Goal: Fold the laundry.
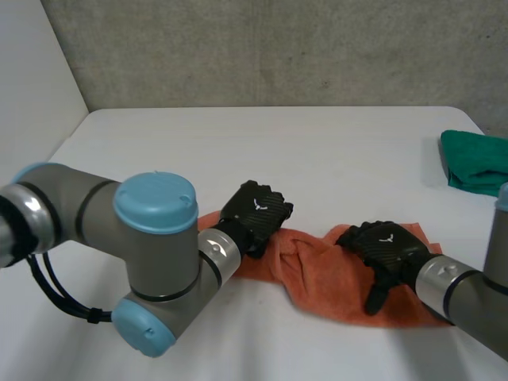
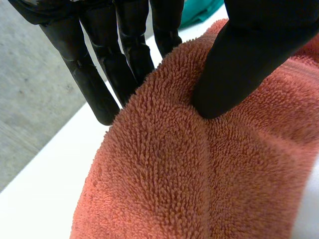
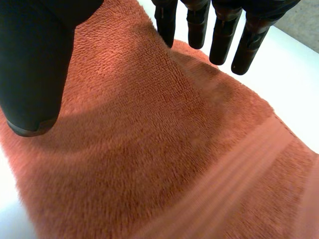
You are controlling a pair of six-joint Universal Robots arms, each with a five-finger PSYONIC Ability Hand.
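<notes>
Pinching orange towel [image 1: 333,287] with left hand [image 1: 255,214] fingers [image 2: 87,74], right hand [image 1: 389,250] spread, on the towel

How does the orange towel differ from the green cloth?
The orange towel lies stretched and twisted near the front; the green cloth sits folded at the right edge of the table. The left hand and right hand are on the towel; neither touches the green cloth. Both lie on the table.

- Towel [image 1: 317,278] lies on the table [image 1: 278,159], near the front.
- Left hand [image 1: 255,214] on its left end, right hand [image 1: 385,250] on its right half.
- Another cloth [image 1: 476,159] lies far right.
</notes>
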